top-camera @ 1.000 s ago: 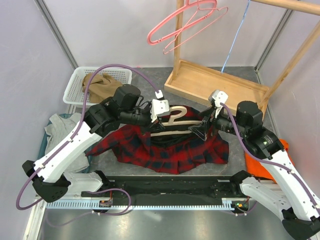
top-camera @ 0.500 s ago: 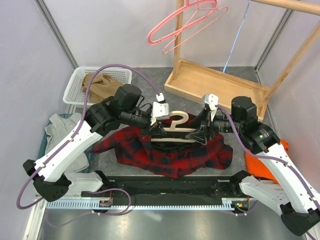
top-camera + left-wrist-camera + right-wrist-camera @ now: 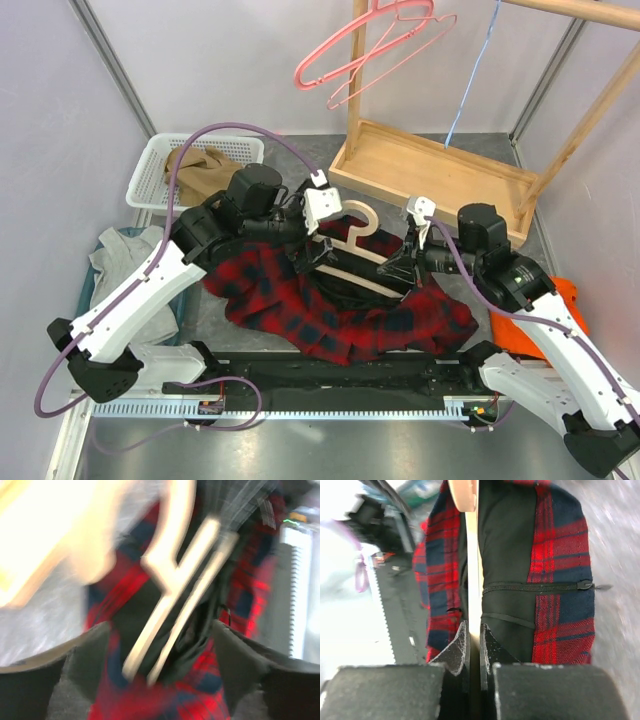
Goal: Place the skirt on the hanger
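Currently logging left gripper with fingers spread wide, straddling the wooden hanger; contact not readable through blur. Found right gripper pinching that hanger's pale bar between its fingers. Noted red plaid skirt around it. Located brown cloth bunched in white basket, far left. Located pink hanger hooked high on wooden rack, well apart from skirt.
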You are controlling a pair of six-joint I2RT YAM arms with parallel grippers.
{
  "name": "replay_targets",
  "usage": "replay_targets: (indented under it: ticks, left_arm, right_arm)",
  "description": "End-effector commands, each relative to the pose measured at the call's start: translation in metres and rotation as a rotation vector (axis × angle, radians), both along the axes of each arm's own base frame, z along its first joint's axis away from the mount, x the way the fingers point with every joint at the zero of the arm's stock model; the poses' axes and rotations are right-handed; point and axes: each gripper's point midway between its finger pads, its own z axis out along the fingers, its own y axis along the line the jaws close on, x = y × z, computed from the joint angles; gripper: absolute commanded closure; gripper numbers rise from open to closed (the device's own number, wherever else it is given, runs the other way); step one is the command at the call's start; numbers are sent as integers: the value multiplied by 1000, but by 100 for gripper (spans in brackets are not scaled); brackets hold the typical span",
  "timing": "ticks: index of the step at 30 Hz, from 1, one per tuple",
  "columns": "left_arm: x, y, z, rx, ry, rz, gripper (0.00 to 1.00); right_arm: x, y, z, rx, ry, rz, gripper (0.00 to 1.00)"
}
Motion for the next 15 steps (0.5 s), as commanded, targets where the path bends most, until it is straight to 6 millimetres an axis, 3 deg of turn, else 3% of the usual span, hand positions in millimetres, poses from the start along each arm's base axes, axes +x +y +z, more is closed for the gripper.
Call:
replay_targets:
  ticks: [1, 5, 7, 12, 15]
  left_arm:
    - [60, 19, 18, -23, -133, 358, 6]
    - [91, 42, 18, 8, -190, 582, 4]
    - [97, 47, 20, -8, -187, 646, 4]
    - [102, 51, 24, -62, -176, 725, 4]
    - [101, 48, 23, -88, -162, 721, 4]
  right_arm:
    - [32, -10, -3, -2, -39, -182, 100]
    - [52, -18, -17, -11, 17, -328, 100]
    - [68, -29, -24, -28, 21, -448, 100]
    - [89, -57, -40, -21, 82, -717, 100]
    - [97, -88, -60, -10, 128, -949, 100]
